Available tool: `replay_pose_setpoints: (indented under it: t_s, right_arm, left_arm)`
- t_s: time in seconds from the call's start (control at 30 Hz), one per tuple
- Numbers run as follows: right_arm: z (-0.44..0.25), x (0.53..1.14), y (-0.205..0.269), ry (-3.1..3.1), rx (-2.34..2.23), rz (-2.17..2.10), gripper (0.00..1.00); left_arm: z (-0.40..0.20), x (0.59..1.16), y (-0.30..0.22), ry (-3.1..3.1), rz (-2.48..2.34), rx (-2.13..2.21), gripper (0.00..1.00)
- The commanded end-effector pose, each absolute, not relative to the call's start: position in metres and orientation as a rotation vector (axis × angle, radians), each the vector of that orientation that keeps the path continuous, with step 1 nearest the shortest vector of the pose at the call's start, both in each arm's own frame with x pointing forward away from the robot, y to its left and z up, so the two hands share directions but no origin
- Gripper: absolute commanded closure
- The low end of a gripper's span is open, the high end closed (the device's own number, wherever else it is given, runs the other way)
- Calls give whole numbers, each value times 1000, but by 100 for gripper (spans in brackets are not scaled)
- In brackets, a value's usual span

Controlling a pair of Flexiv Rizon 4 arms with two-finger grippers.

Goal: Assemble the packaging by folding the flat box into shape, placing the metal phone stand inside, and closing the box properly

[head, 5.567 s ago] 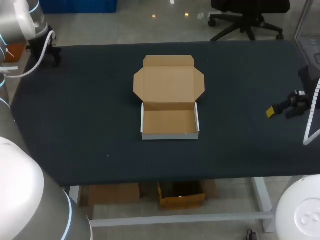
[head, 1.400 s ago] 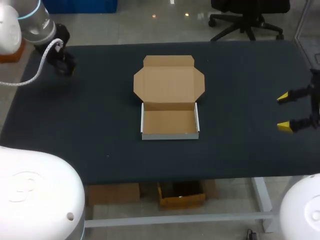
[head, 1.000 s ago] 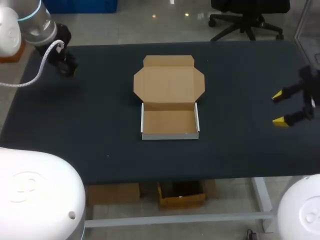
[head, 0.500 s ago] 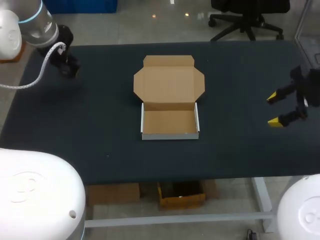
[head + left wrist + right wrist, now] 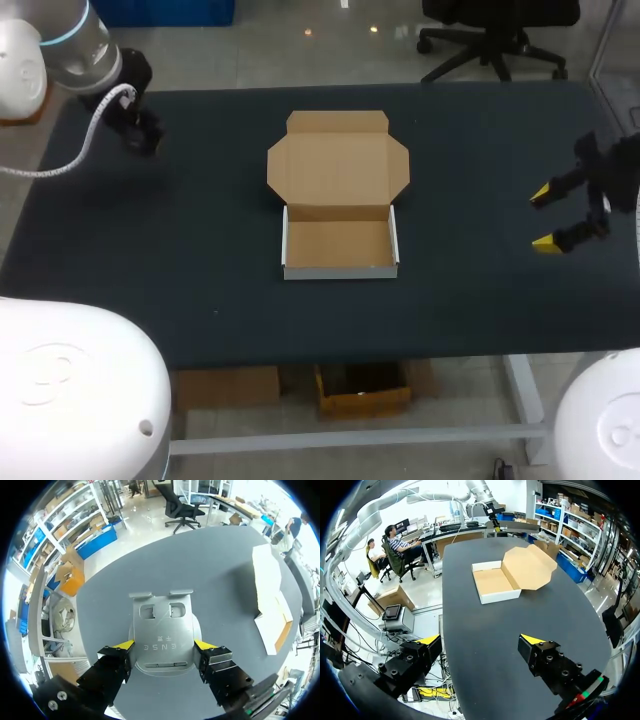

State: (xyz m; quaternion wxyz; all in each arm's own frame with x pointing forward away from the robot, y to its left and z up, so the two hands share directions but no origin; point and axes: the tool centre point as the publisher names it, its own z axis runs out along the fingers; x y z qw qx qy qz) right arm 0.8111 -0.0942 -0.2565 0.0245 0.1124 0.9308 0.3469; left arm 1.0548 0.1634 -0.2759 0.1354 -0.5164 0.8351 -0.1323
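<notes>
The cardboard box (image 5: 340,245) sits mid-table, folded into a shallow tray, its lid (image 5: 338,160) lying open and flat behind it. The grey metal phone stand (image 5: 162,625) is between the fingers of my left gripper (image 5: 163,645), which is shut on its two sides, near the table's far left corner (image 5: 140,135). From there the box (image 5: 270,600) lies off to the right. My right gripper (image 5: 545,217) hovers wide open near the right edge with nothing between its fingers (image 5: 480,640). The box (image 5: 495,582) lies well to the left of it.
The dark table (image 5: 200,250) spreads wide around the box on all sides. Its front edge runs close below the tray, and its right edge lies just past my right gripper.
My right gripper has turned almost in place over the table, still open. My left gripper has shifted right with the stand in it.
</notes>
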Motion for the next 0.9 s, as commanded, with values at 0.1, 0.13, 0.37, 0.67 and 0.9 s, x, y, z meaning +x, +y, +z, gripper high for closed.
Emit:
replay_pose_setpoints:
  t_s: [0.1, 0.13, 0.37, 0.67, 0.9]
  right_arm:
    - [-256, 811, -94, 2880, 347, 1073, 0]
    - [-256, 811, -94, 2880, 347, 1073, 0]
    - [-256, 811, -94, 2880, 347, 1073, 0]
    - [-256, 811, -94, 2880, 347, 1073, 0]
    - [-256, 811, -94, 2880, 347, 1073, 0]
  left_arm:
    - [-266, 1047, 158, 2423, -388, -1483, 100]
    - [-266, 1046, 156, 2425, -389, -1481, 100]
    - [-258, 1034, 141, 2451, -410, -1445, 100]
    - [-251, 1009, 115, 2478, -435, -1407, 100]
    - [-253, 991, 88, 2513, -437, -1374, 100]
